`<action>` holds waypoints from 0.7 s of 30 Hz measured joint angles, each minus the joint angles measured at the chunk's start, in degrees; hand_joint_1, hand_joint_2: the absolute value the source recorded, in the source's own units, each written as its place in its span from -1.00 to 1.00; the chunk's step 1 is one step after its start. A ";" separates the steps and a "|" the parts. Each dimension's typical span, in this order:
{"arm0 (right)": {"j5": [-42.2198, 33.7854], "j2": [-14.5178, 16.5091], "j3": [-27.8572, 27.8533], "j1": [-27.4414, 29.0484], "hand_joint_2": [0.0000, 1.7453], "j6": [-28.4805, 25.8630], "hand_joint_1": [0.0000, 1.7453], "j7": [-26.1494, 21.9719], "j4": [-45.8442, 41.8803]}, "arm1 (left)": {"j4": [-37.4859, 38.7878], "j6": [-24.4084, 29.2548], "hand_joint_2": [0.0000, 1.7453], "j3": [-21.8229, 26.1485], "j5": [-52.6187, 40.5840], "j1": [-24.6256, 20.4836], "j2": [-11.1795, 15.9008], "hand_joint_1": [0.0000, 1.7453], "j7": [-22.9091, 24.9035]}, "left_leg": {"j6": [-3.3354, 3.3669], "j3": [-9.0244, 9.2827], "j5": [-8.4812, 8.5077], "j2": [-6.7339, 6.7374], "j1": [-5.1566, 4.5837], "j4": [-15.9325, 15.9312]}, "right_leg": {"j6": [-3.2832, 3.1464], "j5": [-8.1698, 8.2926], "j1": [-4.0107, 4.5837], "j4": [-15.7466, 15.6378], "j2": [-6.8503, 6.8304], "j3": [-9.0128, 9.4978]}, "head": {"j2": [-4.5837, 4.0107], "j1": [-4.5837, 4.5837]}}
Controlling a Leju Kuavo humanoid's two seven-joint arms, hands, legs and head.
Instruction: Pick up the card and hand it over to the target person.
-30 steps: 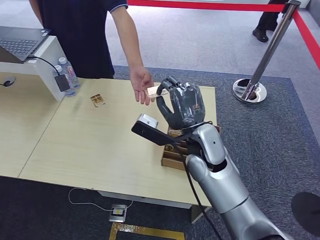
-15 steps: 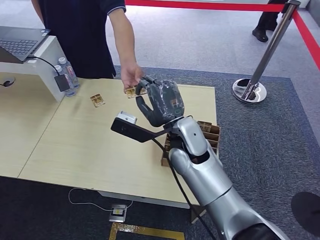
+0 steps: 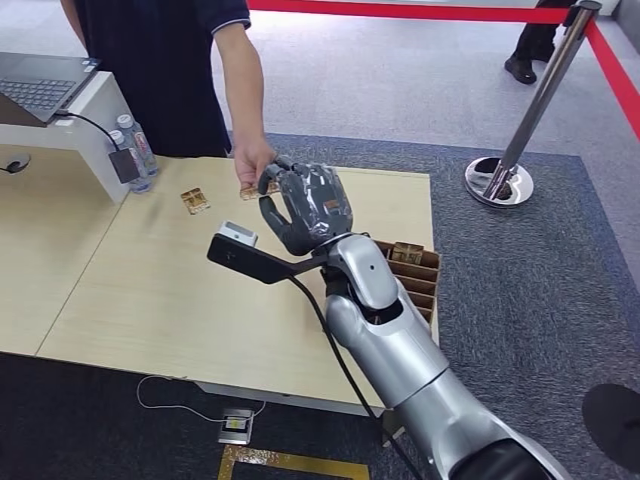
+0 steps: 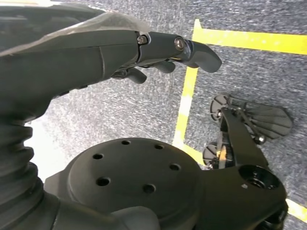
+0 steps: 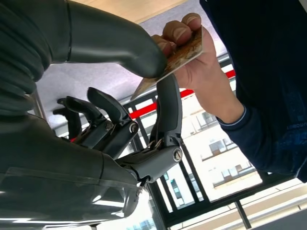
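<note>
My right hand (image 3: 306, 205) is raised over the far side of the wooden table (image 3: 151, 290) and pinches a tan card (image 3: 249, 190) between thumb and a finger. The person's hand (image 3: 253, 160) reaches down from the far side and grips the card's other end. In the right wrist view the card (image 5: 177, 57) sits under my thumb (image 5: 119, 43), with the person's fingers (image 5: 181, 31) wrapped over its far edge. My left hand (image 4: 108, 52) hangs over the carpet, fingers stretched out and holding nothing.
A second card (image 3: 195, 200) lies on the table near the far edge. A brown box of cards (image 3: 411, 265) sits at the table's right edge behind my forearm. Water bottles (image 3: 136, 150) and a laptop (image 3: 41, 85) stand at the far left. A stanchion (image 3: 528, 110) stands at the right.
My right hand has carried the card to the left across the table. The person's hand has moved left with it and now closes on the card's far end.
</note>
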 joint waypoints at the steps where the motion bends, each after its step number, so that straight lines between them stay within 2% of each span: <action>1: -0.59 -0.23 -0.50 0.37 1.00 0.44 -1.00 -0.01 -0.72 | -0.01 -0.02 1.00 -0.08 -0.07 -0.03 0.03 -1.00 0.01 | 0.00 -0.03 0.01 -0.01 0.00 0.01 | 0.00 0.01 0.00 0.00 -0.01 -0.02 | 0.00 0.00; 6: -3.32 -2.81 -2.42 3.75 1.00 1.82 -1.00 -1.09 -6.97 | -0.02 -0.19 1.00 -0.17 0.03 -0.12 0.23 -1.00 -0.22 | 0.01 -0.05 0.04 -0.14 0.02 -0.01 | 0.00 0.01 0.02 -0.05 -0.13 0.00 | 0.00 0.00; 10: -3.73 -3.35 -2.70 4.63 1.00 1.92 -1.00 -1.23 -8.14 | -0.02 -0.25 1.00 -0.06 0.23 -0.11 0.20 -1.00 -0.45 | 0.00 0.01 0.00 -0.09 0.01 -0.01 | 0.00 -0.01 0.01 -0.05 -0.09 0.02 | 0.00 0.00; 12: -4.99 -4.74 -3.34 6.82 1.00 1.41 -1.00 -1.99 -10.58 | 0.02 -0.32 1.00 0.18 0.54 -0.06 0.14 -1.00 -0.51 | 0.01 0.00 0.02 -0.10 0.01 -0.02 | -0.01 0.01 0.01 -0.05 -0.09 0.01 | 0.00 0.00; 16: -7.40 -9.35 -4.88 14.64 1.00 -1.57 -1.00 -4.03 -19.58 | 0.00 0.15 1.00 1.40 1.71 0.17 -0.10 -1.00 0.26 | 0.01 0.06 0.05 -0.31 0.04 -0.08 | 0.00 0.00 0.04 -0.18 -0.30 0.15 | 0.00 0.00; 21: -5.66 -14.91 -7.46 26.39 1.00 -6.48 -1.00 -3.32 -36.86 | -0.08 0.46 1.00 2.64 2.94 0.59 -0.05 -1.00 0.01 | 0.04 0.00 0.03 -0.43 0.04 -0.07 | 0.02 -0.04 0.04 -0.21 -0.41 0.15 | 0.00 0.00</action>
